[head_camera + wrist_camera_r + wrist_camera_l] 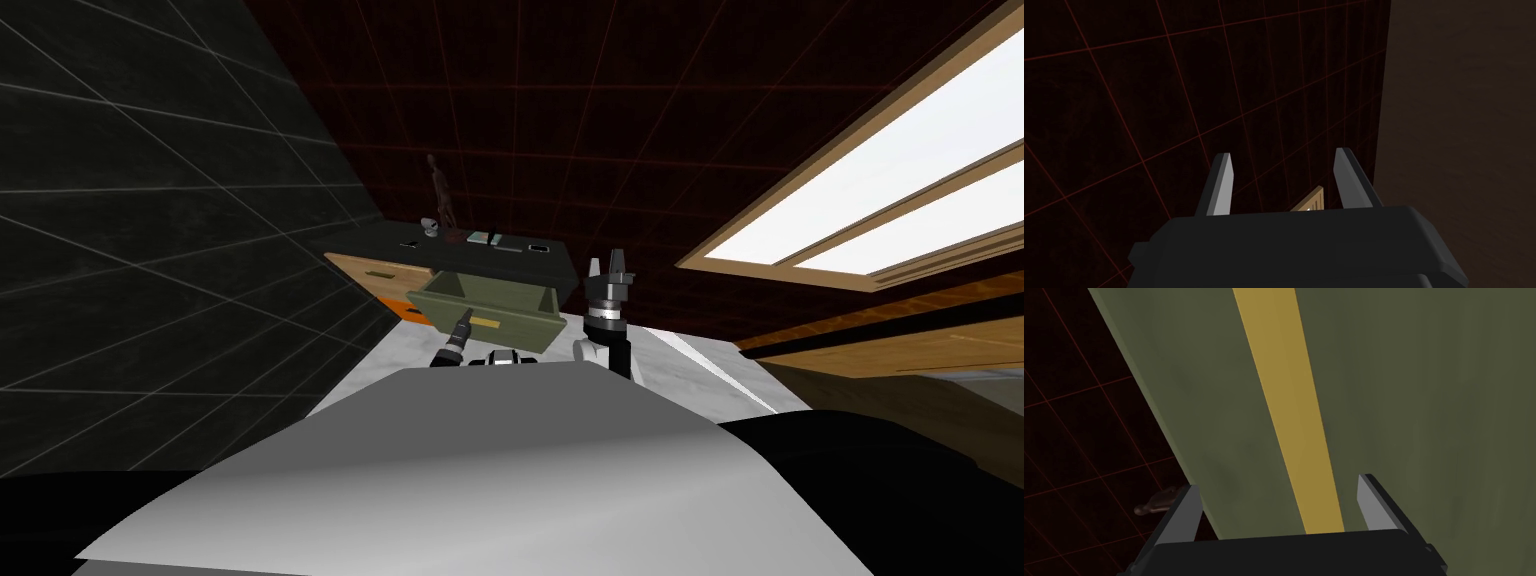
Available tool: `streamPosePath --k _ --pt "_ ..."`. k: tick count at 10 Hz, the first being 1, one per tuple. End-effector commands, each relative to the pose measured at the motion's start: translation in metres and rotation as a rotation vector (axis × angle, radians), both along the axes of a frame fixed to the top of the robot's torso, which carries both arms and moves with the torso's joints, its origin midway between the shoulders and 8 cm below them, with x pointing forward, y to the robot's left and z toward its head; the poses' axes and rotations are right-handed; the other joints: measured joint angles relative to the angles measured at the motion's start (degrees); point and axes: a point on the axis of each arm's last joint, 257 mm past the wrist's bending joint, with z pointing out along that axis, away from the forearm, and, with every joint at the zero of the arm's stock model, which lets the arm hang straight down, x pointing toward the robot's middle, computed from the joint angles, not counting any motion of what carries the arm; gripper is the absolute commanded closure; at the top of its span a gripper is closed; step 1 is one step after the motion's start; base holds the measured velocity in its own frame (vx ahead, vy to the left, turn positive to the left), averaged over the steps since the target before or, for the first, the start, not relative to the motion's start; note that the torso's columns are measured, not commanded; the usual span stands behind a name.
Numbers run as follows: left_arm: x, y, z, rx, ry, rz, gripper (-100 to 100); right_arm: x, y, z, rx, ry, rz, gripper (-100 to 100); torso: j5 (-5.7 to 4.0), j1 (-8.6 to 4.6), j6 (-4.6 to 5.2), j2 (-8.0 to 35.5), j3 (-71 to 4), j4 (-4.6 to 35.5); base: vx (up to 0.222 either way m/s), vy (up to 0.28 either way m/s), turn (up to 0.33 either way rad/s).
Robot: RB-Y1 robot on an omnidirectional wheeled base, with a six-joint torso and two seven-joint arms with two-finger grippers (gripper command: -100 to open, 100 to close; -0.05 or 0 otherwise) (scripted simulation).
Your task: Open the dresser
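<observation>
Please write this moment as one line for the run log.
drawer: green, pulled out | left gripper: open, yellow handle between fingers | right gripper: open, raised beside dresser

I count one dark-topped tan wooden dresser (390,236), one olive-green drawer (520,325), one flat yellow bar handle (1289,413), one slender dark brown figurine (441,195), and two grippers: my left gripper (1280,482) and right gripper (1283,152).

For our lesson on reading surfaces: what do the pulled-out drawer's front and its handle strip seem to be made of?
The drawer front is flat olive green, matt and faintly mottled, with no grain: probably painted, base material unclear. The handle strip is even mustard yellow without shine: perhaps dull brass or paint, the look leaves it open.
</observation>
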Motion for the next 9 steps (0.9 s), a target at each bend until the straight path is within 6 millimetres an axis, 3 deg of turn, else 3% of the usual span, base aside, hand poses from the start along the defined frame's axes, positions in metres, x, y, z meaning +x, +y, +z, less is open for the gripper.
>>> streamPosePath --k 1,6,7,8,9 --pt "-0.008 0.0 0.012 0.0 0.006 -0.002 -100 0.0 0.0 0.0 0.0 0.0 0.0 0 0.0 0.01 0.0 0.0 0.0 0.0 0.03 0.001 0.007" --pt "-0.017 -0.001 0.032 -0.004 0.001 -0.004 -100 0.0 0.0 0.0 0.0 0.0 0.0 0 -0.18 -0.11 -0.05 0.2 0.0 0.3 0.021 -0.001 0.003" --pt "-0.02 0.0 0.019 0.0 0.032 -0.003 -100 0.0 0.0 0.0 0.0 0.0 0.0 0 -0.22 -0.12 -0.06 0.3 0.1 0.4 0.011 0.0 -0.001" --pt "-0.021 0.0 0.018 0.001 0.037 -0.003 0 0.0 0.0 0.0 0.0 0.0 0.0 0 -0.14 -0.1 -0.04 0.3 0.1 0.3 0.006 0.0 0.001" --pt "-0.022 0.0 0.016 0.002 0.043 -0.002 0 0.0 0.0 0.0 0.0 0.0 0.0 0 -0.08 -0.07 -0.01 0.2 0.1 0.2 0.0 0.0 0.0"
